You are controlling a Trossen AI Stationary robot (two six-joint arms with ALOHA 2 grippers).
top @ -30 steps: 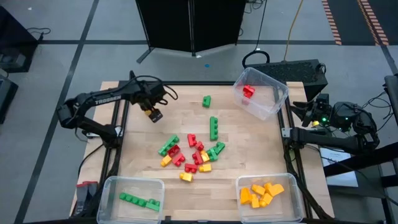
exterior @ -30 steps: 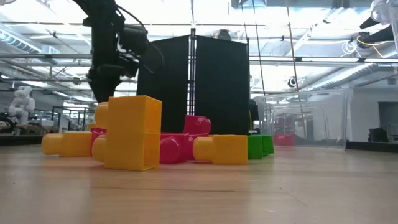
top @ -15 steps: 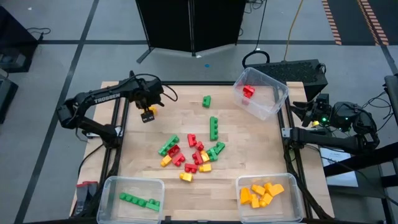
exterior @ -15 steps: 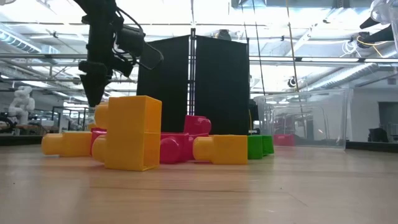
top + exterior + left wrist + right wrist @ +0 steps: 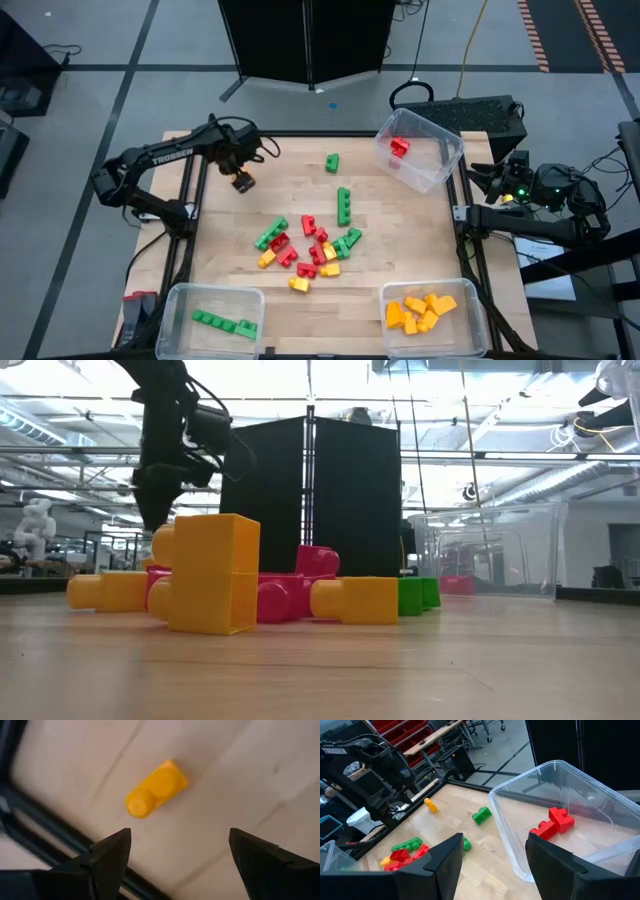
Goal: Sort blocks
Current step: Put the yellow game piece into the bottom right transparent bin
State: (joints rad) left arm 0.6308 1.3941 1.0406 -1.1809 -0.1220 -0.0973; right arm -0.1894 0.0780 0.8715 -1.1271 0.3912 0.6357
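Observation:
Red, green and yellow-orange blocks point(image 5: 308, 250) lie in a loose pile mid-table; the low view shows them close up point(image 5: 205, 573). Two green blocks point(image 5: 344, 205) lie apart, farther back. My left gripper point(image 5: 241, 180) hangs open over the far left of the table, pointing down. One yellow-orange block point(image 5: 155, 790) lies flat on the wood below it, ahead of the fingertips and untouched; the right wrist view shows this block too point(image 5: 430, 805). My right gripper point(image 5: 492, 865) waits open beyond the table's right edge point(image 5: 500, 195).
A clear bin point(image 5: 440, 165) with red blocks stands tilted at the far right corner. Another bin point(image 5: 180, 300) at the near left holds green blocks, and a third point(image 5: 470, 300) at the near right holds yellow-orange ones. Bare wood lies between pile and bins.
My left gripper has shifted a little toward the table's left edge and back, turning about its wrist, while staying above the far left of the table. The pile and the bins have kept still.

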